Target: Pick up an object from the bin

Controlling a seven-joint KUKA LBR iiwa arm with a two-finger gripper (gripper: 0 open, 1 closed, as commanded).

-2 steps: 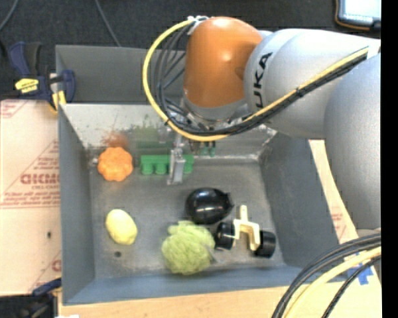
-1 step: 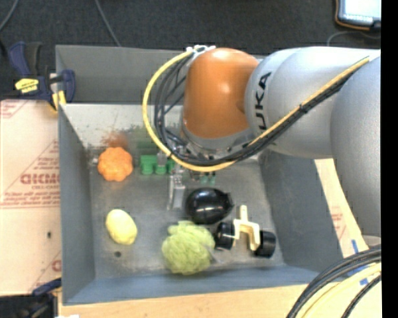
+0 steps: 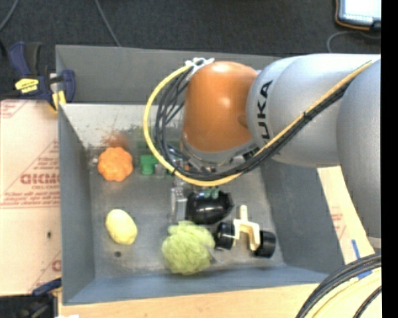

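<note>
Bin centre: gripper [image 3: 194,201] hangs over black glossy rounded obj [image 3: 209,209], just beside green fuzzy ball [image 3: 186,247]. Gripper open/closed: can't tell. Obj prob. light, hard, slick; best taken across narrow middle.

A glossy black rounded object [image 3: 207,209] lies mid-floor in the bin [image 3: 78,197], beside a fuzzy green lump [image 3: 186,246].

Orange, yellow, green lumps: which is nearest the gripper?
The fuzzy green lump at the bin's front, just below the gripper; the orange lump and yellow lump lie farther off, toward the view's left.
</note>
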